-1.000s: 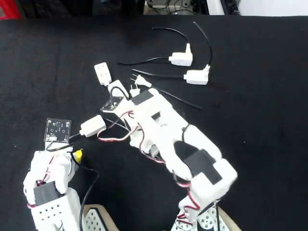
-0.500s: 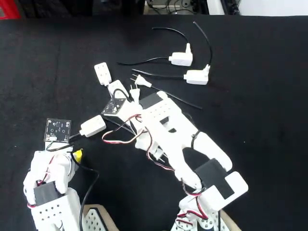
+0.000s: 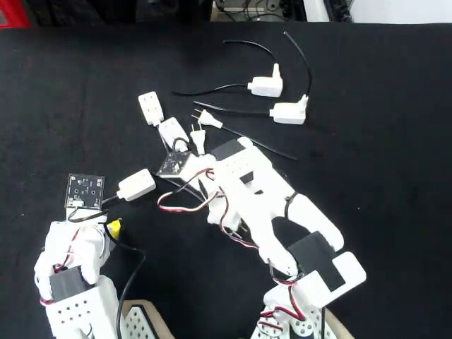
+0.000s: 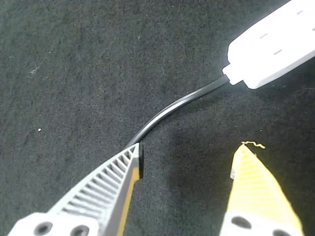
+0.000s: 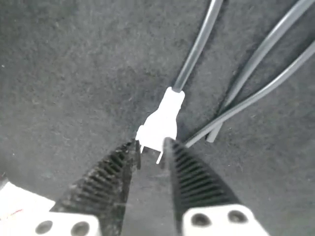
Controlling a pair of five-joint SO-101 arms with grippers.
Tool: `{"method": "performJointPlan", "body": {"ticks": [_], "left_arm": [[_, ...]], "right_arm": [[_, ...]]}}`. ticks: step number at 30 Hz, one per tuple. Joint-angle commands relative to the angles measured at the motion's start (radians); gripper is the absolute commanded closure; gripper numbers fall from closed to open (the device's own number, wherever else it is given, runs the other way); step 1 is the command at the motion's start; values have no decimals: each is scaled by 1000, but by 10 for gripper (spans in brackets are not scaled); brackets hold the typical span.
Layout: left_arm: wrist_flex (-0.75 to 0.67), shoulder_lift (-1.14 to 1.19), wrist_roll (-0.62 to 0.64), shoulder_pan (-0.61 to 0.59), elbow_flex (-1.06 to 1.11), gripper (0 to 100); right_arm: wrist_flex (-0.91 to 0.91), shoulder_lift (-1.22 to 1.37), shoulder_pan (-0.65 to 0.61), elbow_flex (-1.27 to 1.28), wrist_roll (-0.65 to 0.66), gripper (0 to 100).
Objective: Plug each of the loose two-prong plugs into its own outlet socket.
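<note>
Having swung toward the plug (image 5: pixel 160 120), right hand (image 5: pixel 150 143) brackets its prongs, narrowly spread; left hand (image 4: pixel 189 146) spread.

The black table (image 3: pixel 381 176) bears white sockets (image 3: pixel 266 86) and corded plugs (image 3: pixel 209 119).

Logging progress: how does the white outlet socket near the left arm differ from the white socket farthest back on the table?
The near white outlet socket shows empty slots; the far white socket has a white plug seated in it. One black cable leaves the near socket; the far socket and plug trail two. Both are white blocks.
</note>
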Motion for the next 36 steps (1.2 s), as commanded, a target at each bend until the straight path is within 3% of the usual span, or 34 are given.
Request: {"method": "performJointPlan", "body": {"ticks": [1, 7, 16, 21, 27, 36], "left_arm": [[8, -5, -6, -8, -4, 704], [8, -5, -6, -8, -4, 704], [6, -5, -6, -8, -4, 704], [6, -5, -6, -8, -4, 704], [6, -5, -6, -8, -4, 704], [6, -5, -6, -7, -4, 704]], "right_arm": [[-9, -16, 12, 1, 21, 938], [-41, 93, 12, -7, 14, 871], [-52, 154, -18, -12, 14, 871], [-52, 147, -66, -8, -75, 872], [-106, 147, 17, -56, -150, 988], [-87, 67, 49, -70, -189, 986]]}}
